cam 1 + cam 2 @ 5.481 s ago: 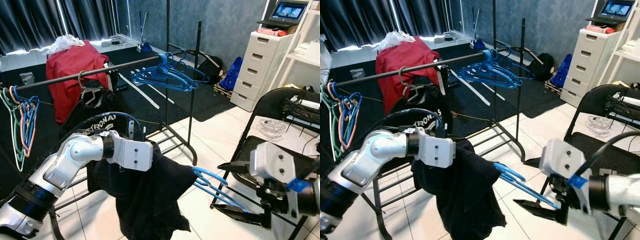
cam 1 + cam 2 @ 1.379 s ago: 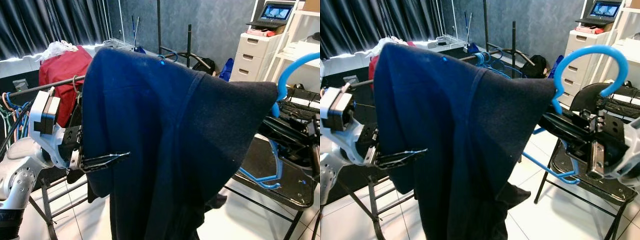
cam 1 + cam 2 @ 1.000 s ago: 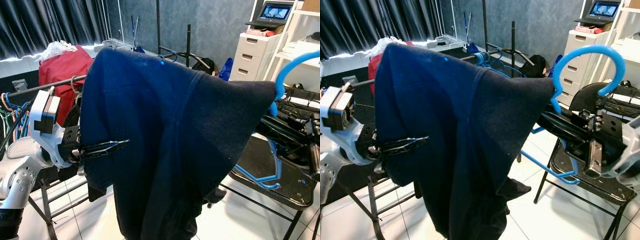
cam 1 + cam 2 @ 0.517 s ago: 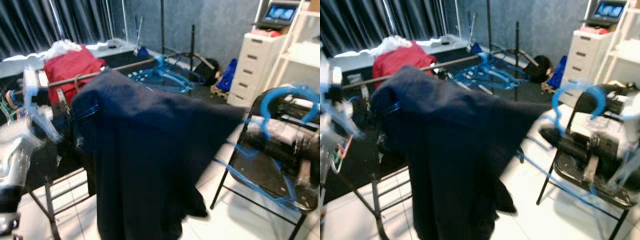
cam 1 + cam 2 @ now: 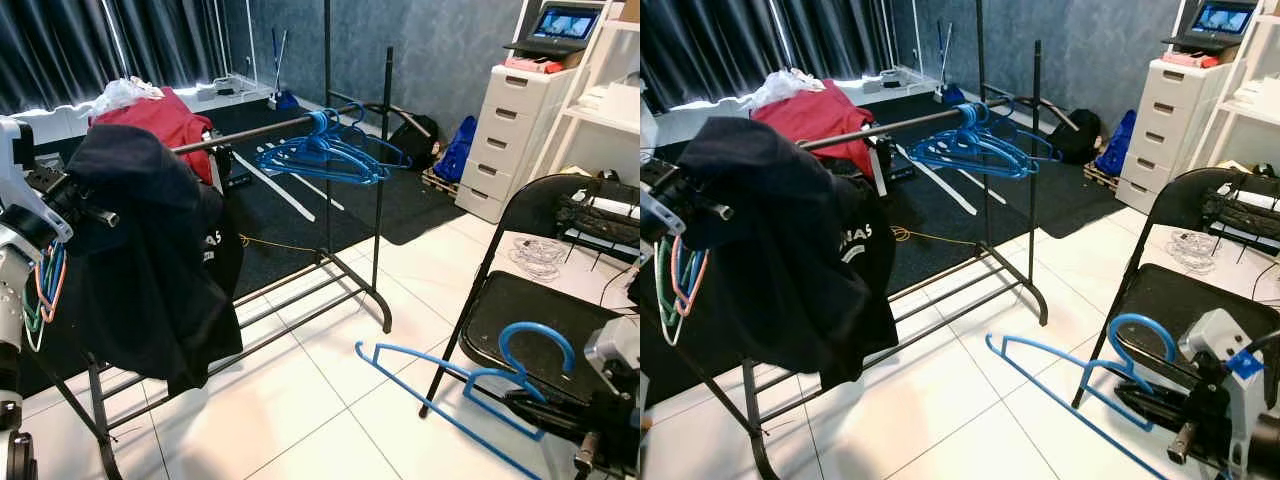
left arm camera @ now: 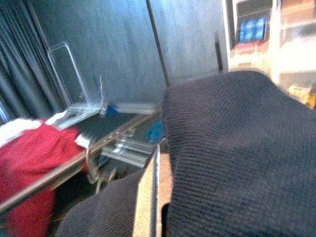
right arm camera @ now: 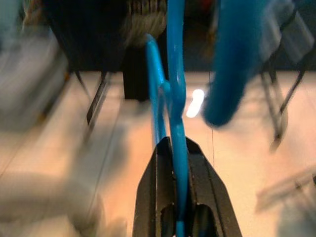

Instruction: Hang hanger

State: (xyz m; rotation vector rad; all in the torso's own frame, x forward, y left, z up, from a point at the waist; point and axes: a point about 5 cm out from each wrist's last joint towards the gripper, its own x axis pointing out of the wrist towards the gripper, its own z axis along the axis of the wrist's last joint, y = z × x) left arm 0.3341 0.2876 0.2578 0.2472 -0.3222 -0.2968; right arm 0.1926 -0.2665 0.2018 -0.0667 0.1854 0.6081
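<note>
A bare blue hanger [image 5: 1137, 320] is low at the front right, its hook up and its long arms reaching left over the white floor. My right gripper [image 5: 1140, 398] is shut on it near the neck, and the right wrist view has the fingers [image 7: 160, 168] clamped on the blue bar [image 7: 175, 113]. At the far left my left gripper [image 5: 100, 215] is raised and shut on a navy garment [image 5: 140, 260], which drapes over it and hangs in front of the clothes rack's black rail [image 5: 270, 127]. The fabric [image 6: 237, 148] covers most of that gripper.
Several blue hangers [image 5: 320, 152] hang on the rail's right end and coloured hangers [image 5: 40, 285] at its left end. A red cloth [image 5: 150, 115] lies behind. A black folding chair [image 5: 520, 310] stands beside my right arm, with white drawers [image 5: 510, 130] behind it.
The navy garment has come off the blue hanger and swung left with my left gripper to the rack. My right gripper has dropped low with the bare hanger.
</note>
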